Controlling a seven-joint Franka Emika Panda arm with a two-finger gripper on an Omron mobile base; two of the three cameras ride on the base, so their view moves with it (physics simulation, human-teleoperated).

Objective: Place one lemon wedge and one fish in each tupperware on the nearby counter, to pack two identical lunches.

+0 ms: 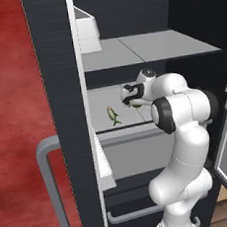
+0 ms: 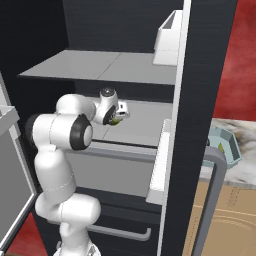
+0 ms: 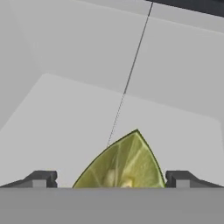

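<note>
My gripper (image 3: 111, 180) stands wide open inside the fridge, low over the middle shelf (image 1: 101, 99), its fingertips (image 3: 41, 178) either side of a lemon wedge (image 3: 122, 164) that lies on the shelf; whether they touch it I cannot tell. A fish (image 1: 113, 115) lies on the same shelf, near the wedge. The pale blue tupperware (image 2: 227, 145) sits on the counter (image 2: 240, 167) beyond the fridge door.
</note>
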